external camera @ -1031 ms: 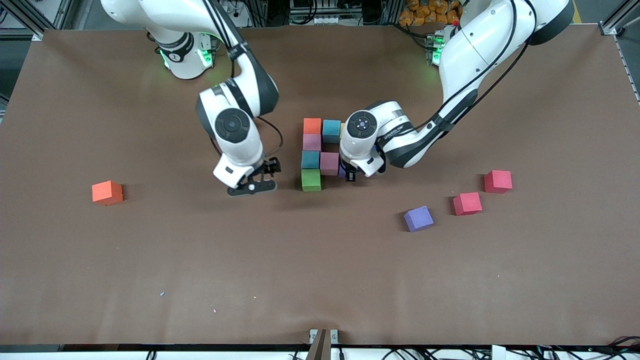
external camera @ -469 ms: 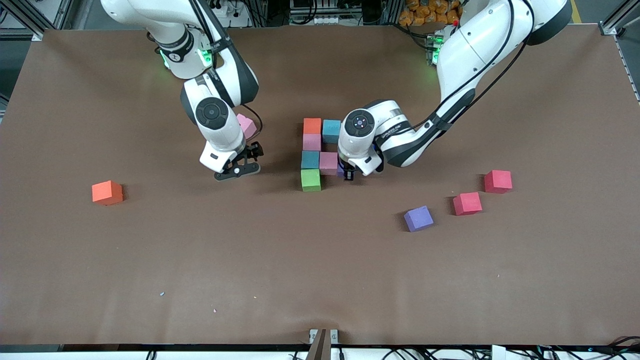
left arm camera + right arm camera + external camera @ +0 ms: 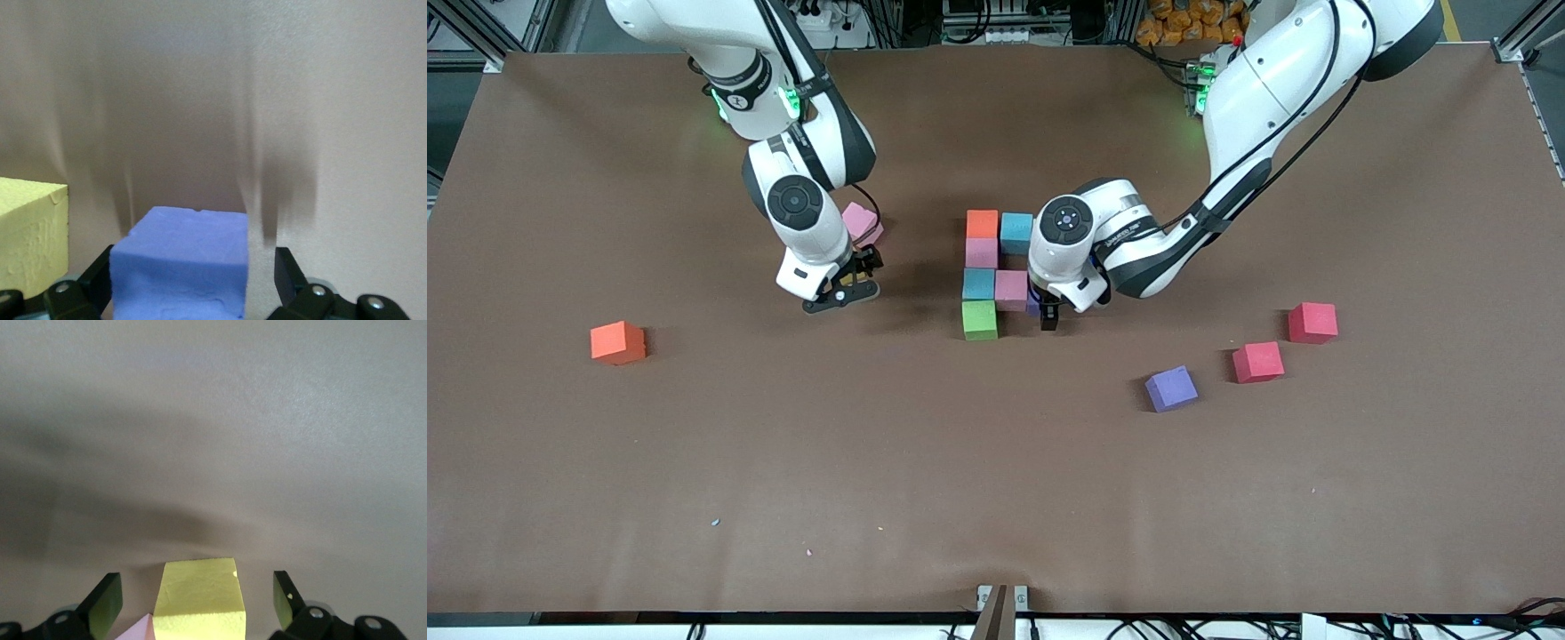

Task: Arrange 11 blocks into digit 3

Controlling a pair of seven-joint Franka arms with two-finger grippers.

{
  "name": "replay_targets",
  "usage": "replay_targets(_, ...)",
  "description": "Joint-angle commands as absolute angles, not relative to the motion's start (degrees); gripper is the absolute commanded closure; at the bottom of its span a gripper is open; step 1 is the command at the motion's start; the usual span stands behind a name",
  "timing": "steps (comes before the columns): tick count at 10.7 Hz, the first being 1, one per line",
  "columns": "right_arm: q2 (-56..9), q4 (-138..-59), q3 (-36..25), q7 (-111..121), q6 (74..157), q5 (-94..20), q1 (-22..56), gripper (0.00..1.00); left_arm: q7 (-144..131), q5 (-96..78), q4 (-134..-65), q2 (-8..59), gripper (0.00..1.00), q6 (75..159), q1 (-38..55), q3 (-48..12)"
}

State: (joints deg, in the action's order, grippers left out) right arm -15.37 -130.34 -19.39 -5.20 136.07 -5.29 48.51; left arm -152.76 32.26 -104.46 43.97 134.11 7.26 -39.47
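The part-built digit 3 stands mid-table: orange (image 3: 982, 223), blue (image 3: 1016, 232), pink (image 3: 981, 253), teal (image 3: 978, 284), pink (image 3: 1011, 290) and green (image 3: 980, 320) blocks. My left gripper (image 3: 1047, 313) is low beside the second pink block, open around a blue-purple block (image 3: 180, 267); one finger touches it and the other stands apart. A yellow block (image 3: 27, 233) sits beside it. My right gripper (image 3: 840, 292) is open and low over another yellow block (image 3: 199, 603), which lies between its fingers (image 3: 103, 600) next to a loose pink block (image 3: 860, 222).
Loose blocks lie on the brown table: orange (image 3: 617, 342) toward the right arm's end, and purple (image 3: 1170, 388) and two red ones (image 3: 1257, 362) (image 3: 1312, 322) toward the left arm's end. Bare table lies nearer the front camera.
My right arm swung away from the green block toward its own end and came down over the yellow block beside the loose pink one. My left gripper stayed at the blue-purple block.
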Motion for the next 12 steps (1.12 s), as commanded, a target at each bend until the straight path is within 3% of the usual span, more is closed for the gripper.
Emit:
replay_targets(1,-13.27,-132.89,-19.94,0.41,136.85,-4.31,46.06,0.00,-153.46,31.65,-104.15,40.88,0.00,129.92,7.03,-39.64)
replay_targets(4,-13.62,-134.03,-19.95,0.52,137.02,-7.80,46.14,0.00,-153.37,30.94,-104.15,38.59,0.00,126.13,6.33,-42.53)
replay_targets(7,-15.03,-137.28,-19.86,0.53,144.13,-8.26,47.10,0.00,-152.23,30.85,-104.15,36.57,0.00,123.58,4.58,-45.25)
replay_targets(10,-14.94,-136.76,-19.86,0.53,143.96,-8.52,47.11,0.00,-146.01,30.76,-103.98,36.12,0.00,119.90,-4.62,-53.15)
replay_targets(12,-14.94,-135.97,-19.86,0.61,144.05,-13.16,47.20,0.00,-140.30,30.76,-102.40,36.12,0.00,119.18,-10.09,-54.58)
